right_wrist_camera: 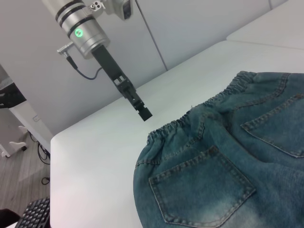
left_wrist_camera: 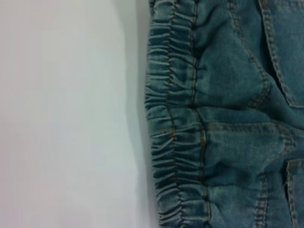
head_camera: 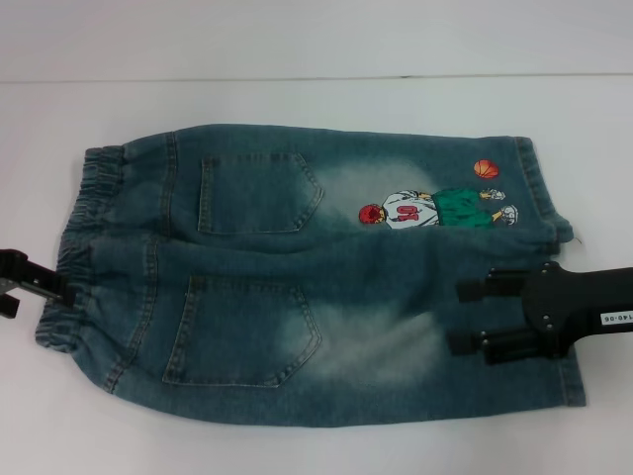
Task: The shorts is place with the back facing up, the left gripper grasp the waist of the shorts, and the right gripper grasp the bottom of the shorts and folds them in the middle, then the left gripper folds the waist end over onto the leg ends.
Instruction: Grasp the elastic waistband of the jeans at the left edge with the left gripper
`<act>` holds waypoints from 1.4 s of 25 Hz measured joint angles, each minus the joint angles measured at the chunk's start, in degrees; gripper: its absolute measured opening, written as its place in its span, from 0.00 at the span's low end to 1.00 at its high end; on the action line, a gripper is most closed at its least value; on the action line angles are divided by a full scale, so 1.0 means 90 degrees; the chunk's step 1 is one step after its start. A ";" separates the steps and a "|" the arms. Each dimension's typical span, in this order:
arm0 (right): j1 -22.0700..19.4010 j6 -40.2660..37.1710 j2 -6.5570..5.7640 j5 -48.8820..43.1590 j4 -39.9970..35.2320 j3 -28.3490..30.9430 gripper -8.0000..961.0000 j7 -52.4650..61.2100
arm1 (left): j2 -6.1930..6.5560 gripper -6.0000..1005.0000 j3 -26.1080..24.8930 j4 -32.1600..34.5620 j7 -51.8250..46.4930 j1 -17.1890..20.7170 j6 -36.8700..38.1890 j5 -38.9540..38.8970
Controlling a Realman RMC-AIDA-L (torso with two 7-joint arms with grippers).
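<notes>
The blue-green washed denim shorts lie flat, back pockets up, on the white worktop, not yet folded. The step in hand is the first grasp at each end, I judge. To do it well, each gripper should come down square on its own edge and pinch both layers of cloth, so the fold along the middle carries evenly.

The black, unlabelled left gripper sits at the puckered elastic waist of the shorts, beside the pocket end. In the right wrist view it hangs just above the worktop, near the band but apart from it; whether its fingers are spread or closed I cannot tell, since they show edge-on.

The black right gripper, its arm bearing a small white label, hovers over the flat stitched bottom of the shorts, just beside the embroidered cartoon player. Its fingers stand clearly apart, gripping nothing, though they may brush the denim.
</notes>
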 joint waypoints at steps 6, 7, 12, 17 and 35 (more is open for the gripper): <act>0.0032 -0.0006 0.0000 0.0000 0.0008 -0.0026 0.92 -0.0001 | 0.0004 0.85 0.0046 -0.0164 -0.0023 -0.0007 -0.0182 0.0005; 0.0036 -0.0005 0.0000 0.0000 0.0010 -0.0037 0.92 -0.0001 | 0.0004 0.85 0.0065 -0.0212 -0.0030 -0.0004 -0.0211 0.0005; 0.0048 0.0009 0.0000 0.0000 0.0013 -0.0070 0.92 0.0000 | 0.0002 0.85 0.0093 -0.0333 -0.0037 0.0031 -0.0348 0.0007; 0.0052 -0.0004 0.0000 0.0000 0.0013 -0.0099 0.92 0.0000 | -0.0005 0.86 0.0132 -0.0448 -0.0039 0.0047 -0.0430 0.0007; 0.0072 0.0030 0.0018 0.0000 0.0009 -0.0137 0.92 0.0000 | -0.0054 0.86 0.0461 -0.0565 -0.0179 0.0060 -0.0564 0.0007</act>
